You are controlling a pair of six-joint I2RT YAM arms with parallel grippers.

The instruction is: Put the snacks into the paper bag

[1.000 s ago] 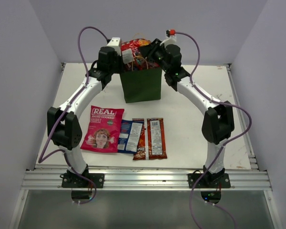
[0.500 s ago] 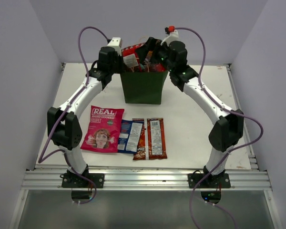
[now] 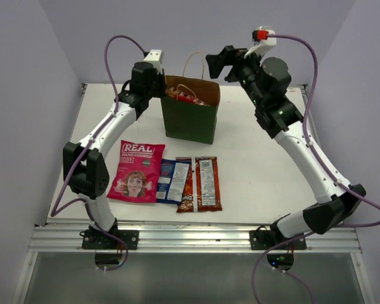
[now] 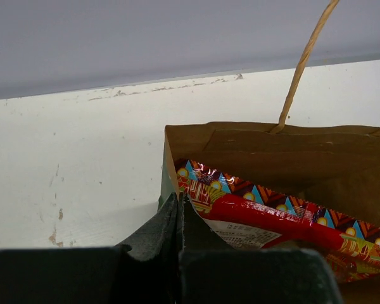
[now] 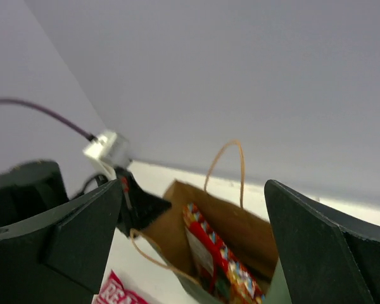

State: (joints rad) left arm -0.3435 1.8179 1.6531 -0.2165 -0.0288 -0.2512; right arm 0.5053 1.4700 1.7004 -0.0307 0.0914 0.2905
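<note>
Lying near paper bag [image 3: 190, 120]: pink packet [image 3: 137, 171], blue packet [image 3: 173, 180].

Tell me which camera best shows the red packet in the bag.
Left wrist: the red packet sits close up inside the paper bag, print visible. Right wrist shows it smaller; top external, just a red glimpse.

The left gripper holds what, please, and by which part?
The left gripper pinches the paper bag by its top rim, near a corner.
</note>
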